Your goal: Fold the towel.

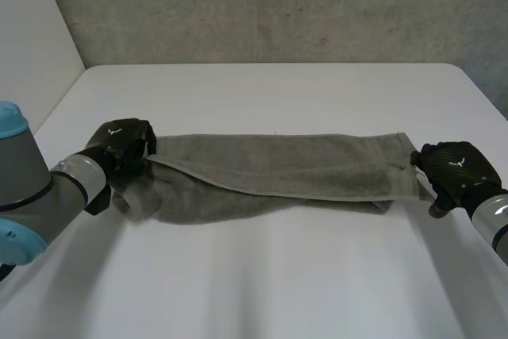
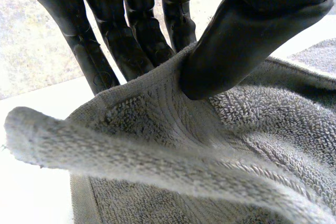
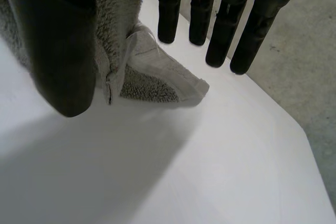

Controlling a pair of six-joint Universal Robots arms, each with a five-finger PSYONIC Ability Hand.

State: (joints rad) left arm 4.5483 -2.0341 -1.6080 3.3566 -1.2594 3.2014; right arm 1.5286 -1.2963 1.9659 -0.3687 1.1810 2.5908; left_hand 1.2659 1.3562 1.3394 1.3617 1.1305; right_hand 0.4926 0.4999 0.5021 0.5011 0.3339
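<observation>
Off the left arm (image 1: pixel 48 192) at lower left, the left hand (image 1: pixel 123 144) is pinching the single grey towel (image 1: pixel 278 166) by one end; at right, the right hand (image 1: pixel 454 168) is standing open.

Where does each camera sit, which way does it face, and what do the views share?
Head view: between and behind the arms, looking down at the white table and grey towel; both arms show, left hand and right hand at the towel's opposite ends.
Left wrist view: on the left wrist, looking along the palm; thumb and fingers pinch a towel edge.
Right wrist view: on the right wrist, looking along the palm; straight fingers and thumb flank a towel corner.
Shared: all three show the towel.
</observation>
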